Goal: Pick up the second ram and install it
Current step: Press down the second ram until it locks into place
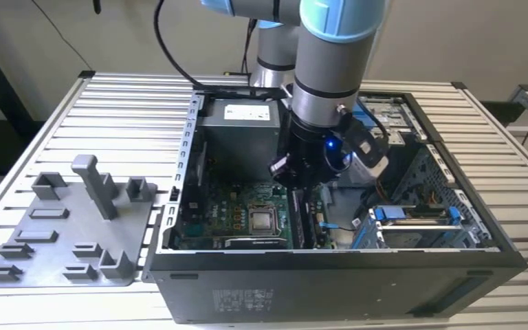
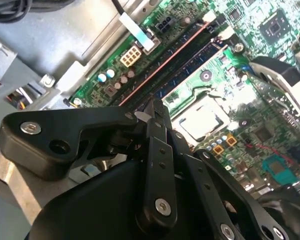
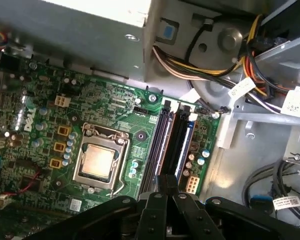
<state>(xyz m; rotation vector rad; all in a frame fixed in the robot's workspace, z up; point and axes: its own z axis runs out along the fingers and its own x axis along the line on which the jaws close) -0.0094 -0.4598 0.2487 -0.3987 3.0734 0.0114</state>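
— Tray first? What sits off the computer case [image 1: 337,282] toward the exterior view's left?

— A grey tray [image 1: 62,237] with upright blocks, flat on the slatted table [image 1: 135,103], just beside the case's wall.

— And inside the case?

— The green board [image 1: 232,206] lies on the case floor. Its square metal processor [image 1: 264,221] is near the case's front wall.

— Where is the ram [image 3: 181,142]?

— Inside the case, just past the processor toward the exterior view's right. In the first wrist view it is a long dark strip standing on edge among the black slots. Whether it is pressed fully home, I cannot tell.

— And the gripper [image 1: 298,180]?

— The arm reaches straight down into the middle of the case. In both wrist views the black fingers [image 2: 157,112] are drawn tight together, with nothing seen between them. Their tips are right over the near end of that strip; contact I cannot judge.

— Further right?

— A metal cage with blue edges [image 1: 411,218], in the case's corner.
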